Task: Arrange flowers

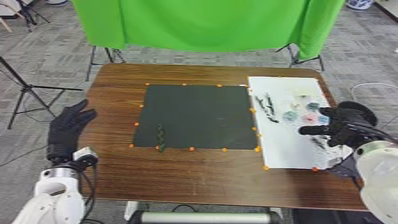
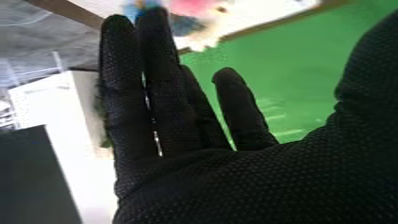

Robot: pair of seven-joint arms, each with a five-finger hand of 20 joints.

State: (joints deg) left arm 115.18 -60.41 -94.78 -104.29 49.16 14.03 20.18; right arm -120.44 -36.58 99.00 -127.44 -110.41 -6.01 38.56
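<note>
The right hand (image 1: pixel 345 125) is over the right part of a white sheet (image 1: pixel 282 156), near the small flowers on it. In the right wrist view this hand (image 2: pixel 226 185) is wide, its fingers straight and the thumb standing apart from them, and it holds nothing. Blue, pink and cream blooms show beyond its fingertips; whether any of them is touched cannot be told.

The flowers sit in a loose group on the sheet's right half: a pink flower (image 1: pixel 309 119), a blue flower (image 1: pixel 323 120) just beside it, a pale blue-green flower (image 1: pixel 290 116), a darker blue-green one (image 1: pixel 313 106) and a cream flower (image 1: pixel 303 94) at the far side. Thin dark sprigs (image 1: pixel 270 107) lie on the left half — their kind is too small to tell.

A twisted green stem (image 1: pixel 161 137) lies on the black sheet (image 1: pixel 195 112), near its left corner on the robot's side. The two sheets are side by side on the brown wooden tabletop (image 1: pixel 178 175), with small orange markers (image 1: pixel 137 124) along their edges.

The left hand (image 1: pixel 67 127) is at the tabletop's left edge, partly closed — fingers bent, holding nothing. Beyond the tabletop hangs a green cloth (image 1: pixel 204 25)
</note>
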